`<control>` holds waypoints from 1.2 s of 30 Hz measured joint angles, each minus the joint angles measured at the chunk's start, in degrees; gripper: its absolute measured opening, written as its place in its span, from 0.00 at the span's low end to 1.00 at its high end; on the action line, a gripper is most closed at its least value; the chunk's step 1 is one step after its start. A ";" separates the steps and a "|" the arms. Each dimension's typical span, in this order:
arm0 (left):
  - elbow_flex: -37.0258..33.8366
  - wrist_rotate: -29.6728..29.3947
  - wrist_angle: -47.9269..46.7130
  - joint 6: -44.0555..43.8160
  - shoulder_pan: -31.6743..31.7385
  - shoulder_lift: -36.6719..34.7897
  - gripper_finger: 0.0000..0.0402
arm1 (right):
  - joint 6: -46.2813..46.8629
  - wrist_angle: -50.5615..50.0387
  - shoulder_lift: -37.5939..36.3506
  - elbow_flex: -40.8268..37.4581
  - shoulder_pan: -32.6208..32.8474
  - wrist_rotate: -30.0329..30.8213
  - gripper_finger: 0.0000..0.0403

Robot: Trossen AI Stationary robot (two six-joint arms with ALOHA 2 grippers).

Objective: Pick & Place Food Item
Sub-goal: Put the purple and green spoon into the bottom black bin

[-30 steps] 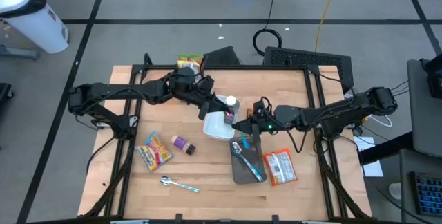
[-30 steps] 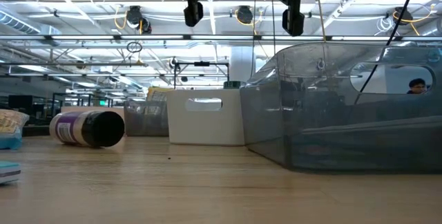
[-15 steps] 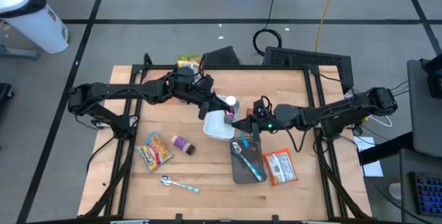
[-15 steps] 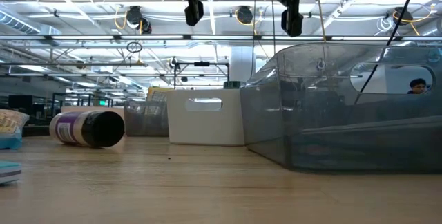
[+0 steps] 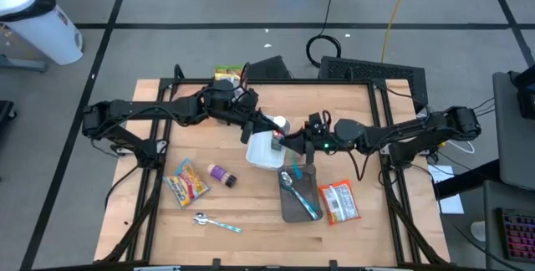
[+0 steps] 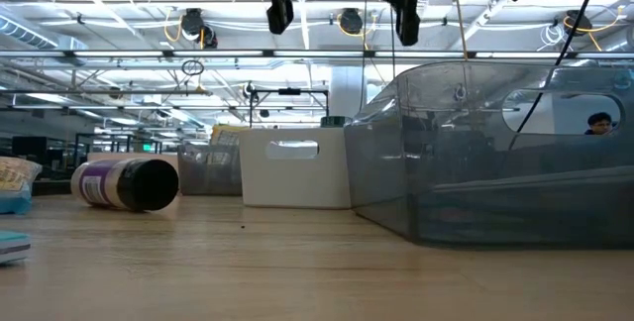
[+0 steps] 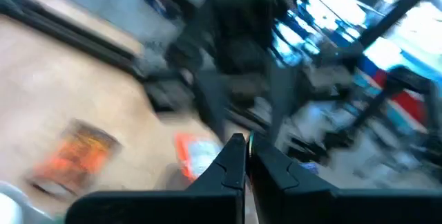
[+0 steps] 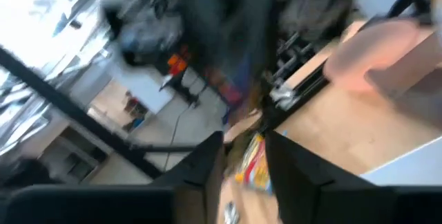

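An orange-yellow snack packet [image 5: 187,181] lies flat at the near left of the table. A red-white packet [image 5: 338,202] lies flat beside the grey bin [image 5: 288,208]. High over the table's middle, above the white bin [image 5: 264,152], both grippers face each other. My left gripper [image 5: 273,127] [image 7: 244,146] is shut, its tips together with a thin teal thing showing between them. A pale round thing [image 5: 281,124] shows well below its tip. My right gripper [image 5: 292,138] [image 8: 246,165] is open with nothing between its fingers. My left gripper is shut high above the pale round thing [image 5: 281,124].
A purple bottle [image 5: 221,173] [image 6: 127,184] lies on its side left of the white bin [image 6: 295,167]. A spoon [image 5: 216,221] lies near the front edge. The grey bin [image 6: 495,153] holds a blue-handled utensil [image 5: 303,197]. A box [image 5: 229,75] stands at the far edge.
My right gripper has moved a little toward the table's far side, closer to my left gripper, staying high above the bins. The things on the table lie as before.
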 joint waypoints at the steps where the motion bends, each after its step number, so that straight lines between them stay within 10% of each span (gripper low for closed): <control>1: -0.04 0.36 -0.07 -0.10 -0.15 0.02 0.01 | 0.01 0.10 -0.06 0.01 -0.63 -0.04 0.28; 12: 4.80 -0.67 -11.66 3.27 2.56 0.02 0.01 | 0.27 10.27 -0.02 0.05 -8.96 -5.93 0.58; 20: 12.25 -2.93 -24.45 10.28 7.51 0.02 0.01 | 4.30 27.36 -0.05 0.05 -14.75 2.11 0.61; 25: 17.43 -4.50 -31.71 12.61 12.53 0.00 0.01 | -2.85 33.39 -0.92 1.84 -19.11 -7.30 0.60; 30: 19.53 -4.40 -33.23 10.18 16.80 0.00 0.01 | -26.97 0.14 -5.48 15.72 -16.18 -5.94 0.58; 36: 20.13 -4.42 -30.96 5.51 19.96 0.00 0.01 | -48.79 -45.13 -1.10 41.02 -8.60 16.33 0.57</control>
